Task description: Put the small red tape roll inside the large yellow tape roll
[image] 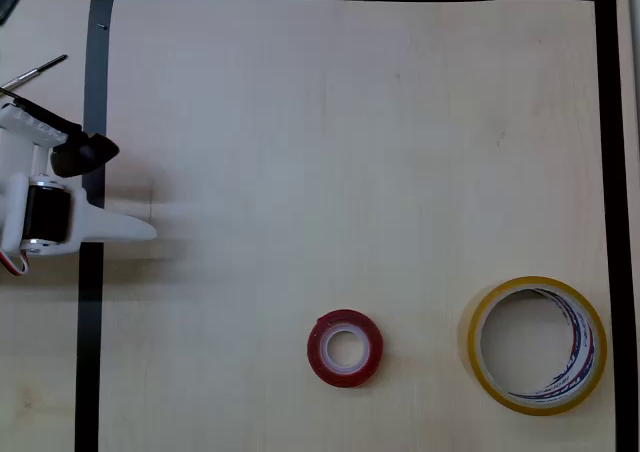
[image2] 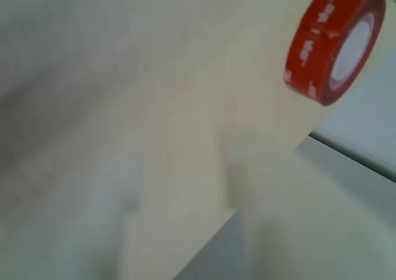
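1. overhead view: the wooden table (image: 350,152) is framed by a black tape border (image: 92,302) running along the top, left and right edges.
2. overhead view: the small red tape roll (image: 345,347) lies flat, hole up, white core showing, at about 6 o'clock from the picture's middle, near the bottom edge.
3. overhead view: the large yellow tape roll (image: 537,345) lies flat at about 4 o'clock from the middle, just inside the right strip of the border. its white core shows red and blue stripes on the inner wall.
4. overhead view: the red roll sits at 9 o'clock from the yellow roll; the two are well apart, with bare wood between them, and the yellow ring's hole holds nothing but table.
5. overhead view: the gripper (image: 125,192) reaches in at 9 o'clock, crossing the left border strip. a white finger (image: 125,229) points toward 3 o'clock and a black-tipped part (image: 85,154) lies at 12 o'clock from it, with the gripper shut; they hold nothing and are well apart from both rolls.
6. wrist view: the picture is blurred. the red roll (image2: 334,41) shows at about 2 o'clock, tilted in the frame, with white print on its red band and its pale core facing right.
7. wrist view: pale table surface (image2: 154,125) spreads across the middle; a grey area lies beyond its edge at 4 o'clock. i cannot tell the fingers' state from this view.
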Controlling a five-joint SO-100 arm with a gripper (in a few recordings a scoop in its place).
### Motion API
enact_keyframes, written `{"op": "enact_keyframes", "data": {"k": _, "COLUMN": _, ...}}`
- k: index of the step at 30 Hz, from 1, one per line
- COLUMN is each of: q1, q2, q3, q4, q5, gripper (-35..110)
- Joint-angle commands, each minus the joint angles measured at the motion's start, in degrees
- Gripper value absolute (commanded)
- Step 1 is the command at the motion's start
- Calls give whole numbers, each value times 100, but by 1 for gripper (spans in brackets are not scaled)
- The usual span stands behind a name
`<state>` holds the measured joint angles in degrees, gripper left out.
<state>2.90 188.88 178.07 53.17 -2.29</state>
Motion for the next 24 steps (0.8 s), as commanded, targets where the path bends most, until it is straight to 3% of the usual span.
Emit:
{"op": "enact_keyframes", "data": {"k": 1, "q1": 88, "q2": 211, "q3": -62, "q4": -44, "q5": -123, "gripper": 0}}
{"op": "enact_keyframes", "data": {"k": 15, "q1": 88, "q2": 211, "q3": -105, "q4": 44, "q5": -149, "gripper": 0}}
{"op": "enact_keyframes", "data": {"k": 24, "q1": 290, "q2": 0, "q3": -1626, "q4": 325, "q5": -123, "gripper": 0}}
